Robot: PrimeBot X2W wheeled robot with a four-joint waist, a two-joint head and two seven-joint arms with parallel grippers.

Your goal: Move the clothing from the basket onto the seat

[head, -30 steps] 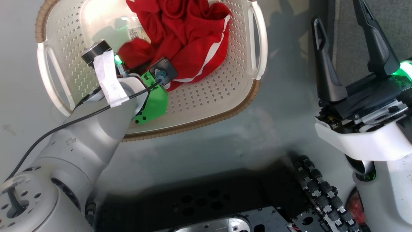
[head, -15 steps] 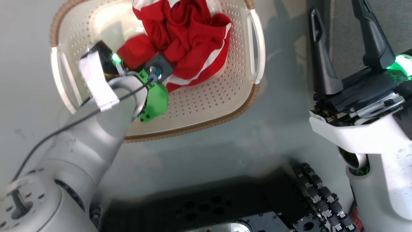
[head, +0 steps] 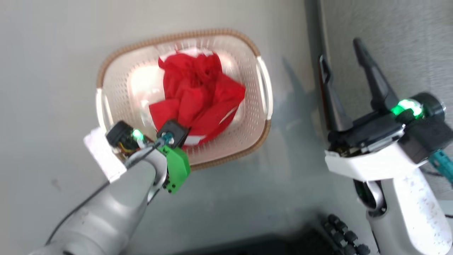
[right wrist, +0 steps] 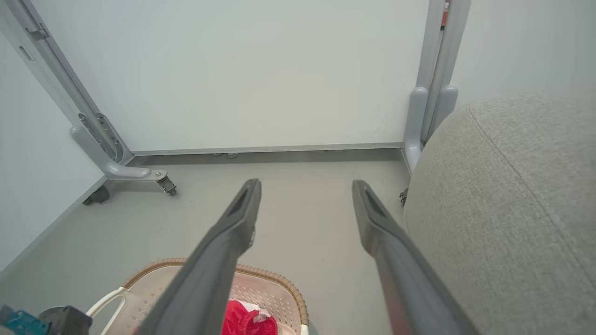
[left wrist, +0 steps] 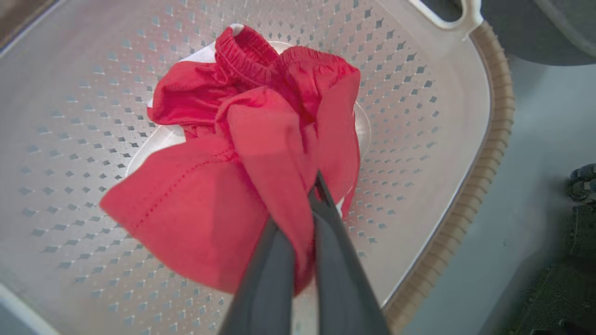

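Note:
The clothing [head: 198,92] is a bunch of red fabric with white trim, drawn up into a peak inside the cream basket [head: 247,134]. In the left wrist view my left gripper [left wrist: 313,195] is shut on a fold of the clothing [left wrist: 205,204], which hangs from the fingers above the basket floor [left wrist: 409,139]. The head view shows that wrist at the basket's near rim, hiding the fingertips. My right gripper [head: 339,49] stands open and holds nothing, at the edge of the grey seat [head: 407,42]. The right wrist view shows my right gripper [right wrist: 306,184], the seat [right wrist: 512,195], basket [right wrist: 279,284] and clothing [right wrist: 242,318].
The basket stands on a smooth grey floor [head: 53,71], left of the seat. White wall panels on grey wheeled frames [right wrist: 116,163] stand beyond the basket, and a grey post [right wrist: 437,93] stands at the seat's far corner. My dark base [head: 336,230] shows at the bottom.
The head camera has pulled back, so the basket looks smaller and farther off. My left gripper has risen with the clothing, gathering it into a taller bunch. The right gripper stays open.

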